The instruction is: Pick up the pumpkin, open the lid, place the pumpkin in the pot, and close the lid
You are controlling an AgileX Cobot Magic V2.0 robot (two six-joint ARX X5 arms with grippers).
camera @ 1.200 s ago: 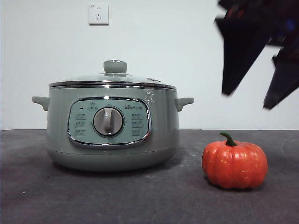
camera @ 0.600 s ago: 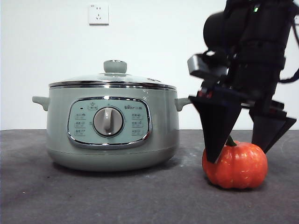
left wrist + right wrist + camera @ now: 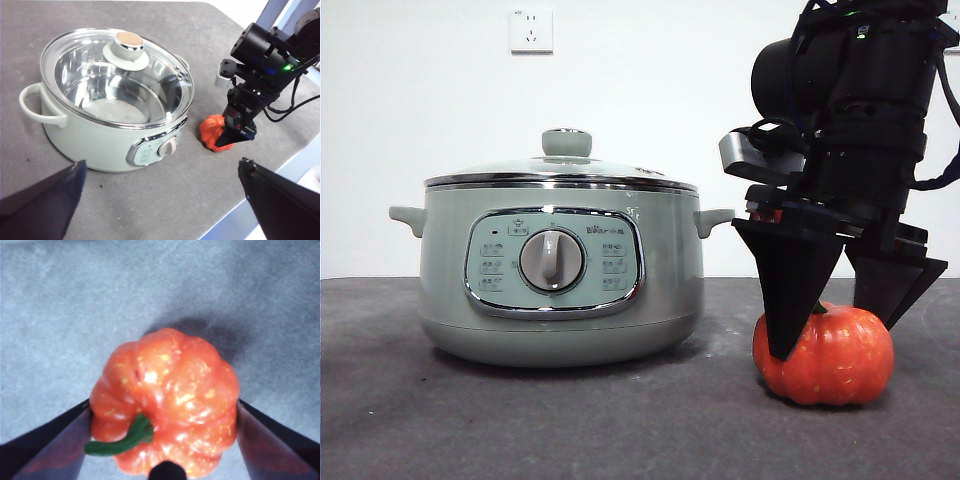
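The orange-red pumpkin point(image 3: 832, 358) sits on the dark table to the right of the pot point(image 3: 560, 305). My right gripper point(image 3: 836, 340) has come down over the pumpkin and closed on it, one jaw at each side. The right wrist view shows the pumpkin point(image 3: 170, 395) and its green stem between the jaws of the right gripper point(image 3: 164, 402). The glass lid point(image 3: 565, 168) lies closed on the pot. My left gripper point(image 3: 161, 162) is open and empty, high above the table. Its view shows the pot point(image 3: 95, 140), the lid point(image 3: 100, 75), the pumpkin point(image 3: 211, 131) and the right gripper point(image 3: 235, 135).
A white wall socket point(image 3: 531, 29) is on the wall behind the pot. The table's edge point(image 3: 280, 165) runs in front of the pumpkin in the left wrist view. Cables point(image 3: 287, 102) hang from the right arm.
The right arm has dropped from the top right corner down onto the pumpkin, and its jaws now straddle it a little lower and closer. The pot, lid and pumpkin have not moved.
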